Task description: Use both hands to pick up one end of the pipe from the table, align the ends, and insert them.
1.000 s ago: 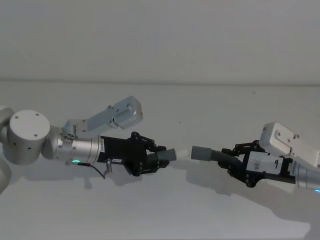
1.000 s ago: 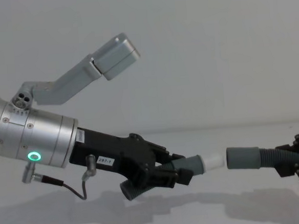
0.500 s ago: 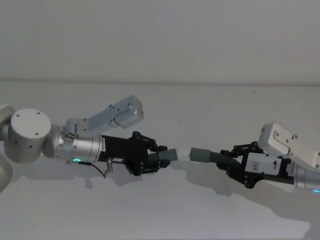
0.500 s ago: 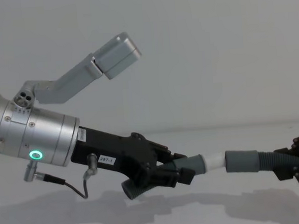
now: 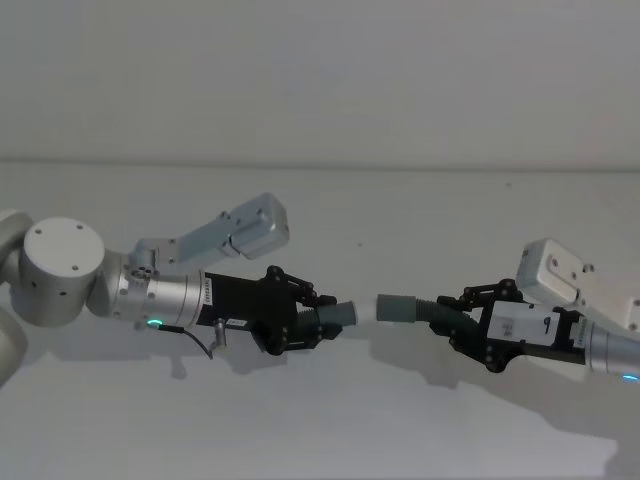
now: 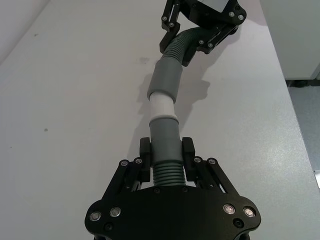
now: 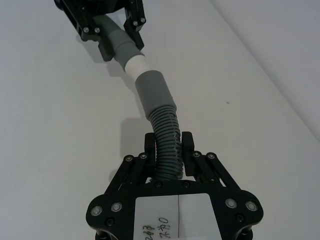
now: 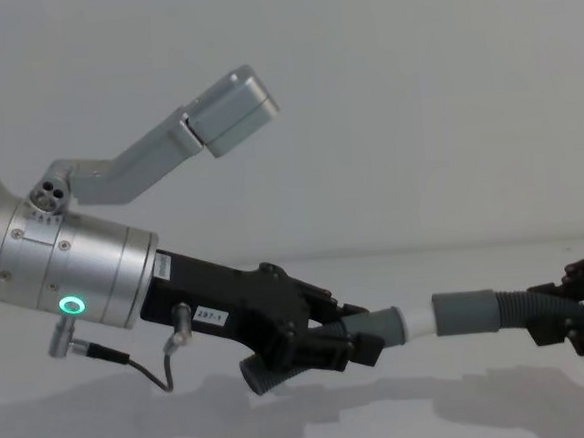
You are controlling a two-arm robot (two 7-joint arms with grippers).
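My left gripper [image 5: 305, 318] is shut on one dark ribbed piece of the pipe [image 6: 165, 171], just behind its narrow grey cuff [image 8: 385, 326]. My right gripper [image 5: 465, 318] is shut on the other ribbed piece [image 7: 167, 134], behind its wider grey collar [image 5: 397, 307]. Both pieces hang above the table [image 5: 320, 420], cuffs facing each other in one line. The white tip [image 6: 162, 106] sits partly inside the collar [image 6: 166, 80], and a short white band still shows. The left wrist view has the right gripper [image 6: 200, 35] farther off. The right wrist view has the left gripper [image 7: 112, 35] likewise.
The white-grey table runs back to a like-coloured wall [image 5: 320, 80]. Its side edge [image 6: 295, 120] shows in the left wrist view, with floor beyond. Shadows of both arms lie on the table below the pipe.
The right gripper has moved left with its piece. The gap between collar and white tip has closed, and the tip has entered the collar, so less white shows. The left gripper barely shifted.
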